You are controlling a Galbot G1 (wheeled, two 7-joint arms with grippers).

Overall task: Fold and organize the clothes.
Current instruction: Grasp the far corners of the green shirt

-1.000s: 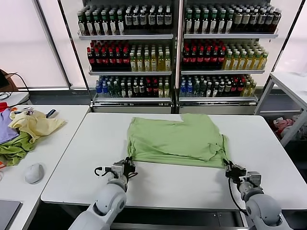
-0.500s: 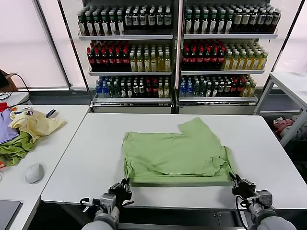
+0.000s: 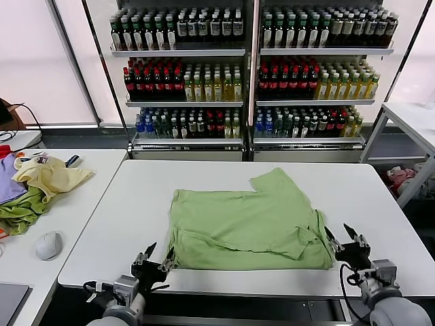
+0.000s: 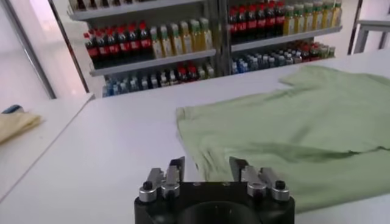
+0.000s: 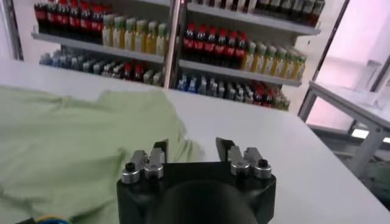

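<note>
The light green shirt (image 3: 248, 221) lies folded on the white table (image 3: 136, 204), its near edge close to the table's front edge. My left gripper (image 3: 155, 255) is open and empty at the shirt's near left corner. My right gripper (image 3: 343, 238) is open and empty at the shirt's near right corner. In the left wrist view the shirt (image 4: 292, 128) lies just beyond the open left gripper (image 4: 205, 167). In the right wrist view the shirt (image 5: 73, 140) lies ahead of the open right gripper (image 5: 192, 148). The collar and print patch are hidden.
A side table (image 3: 75, 210) on the left holds a pale yellow garment (image 3: 47, 175), darker green and purple garments (image 3: 17, 204) and a computer mouse (image 3: 48, 244). Shelves of bottles (image 3: 251, 68) stand behind. Another table (image 3: 408, 115) is at the far right.
Both grippers pulled the shirt toward the front edge, then let go of its near corners and opened. The shirt now lies flat and still.
</note>
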